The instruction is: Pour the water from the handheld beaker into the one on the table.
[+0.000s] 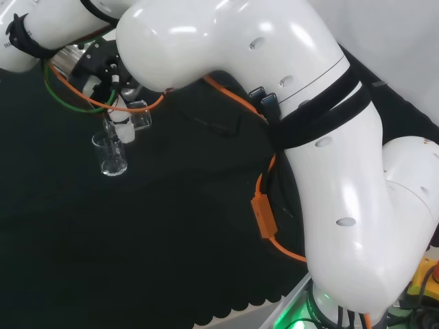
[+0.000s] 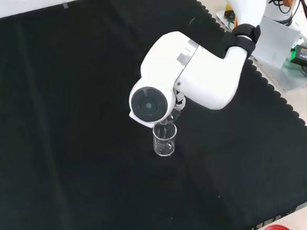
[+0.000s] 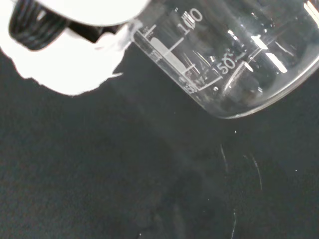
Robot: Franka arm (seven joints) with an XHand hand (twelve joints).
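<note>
- Bright, even overhead light; glare spots on the white arm (image 1: 226, 41).
- Black cloth (image 2: 64, 114) swallows shadows.
- Wrist view: hand (image 3: 65, 64) at 10 o'clock blurred, beaker (image 3: 224, 55) glints.

robot hand (image 1: 113, 82): mostly behind arm link (image 1: 226, 41) | held beaker (image 3: 224, 55): rim cropped

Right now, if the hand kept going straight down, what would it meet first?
Most likely the standing beaker, directly below the hand and its tilted beaker; the gap between them is unclear.

Held beaker (image 1: 139, 116) tilted above table beaker (image 1: 111, 153) (upright), on cloth (image 1: 171, 233)
</note>
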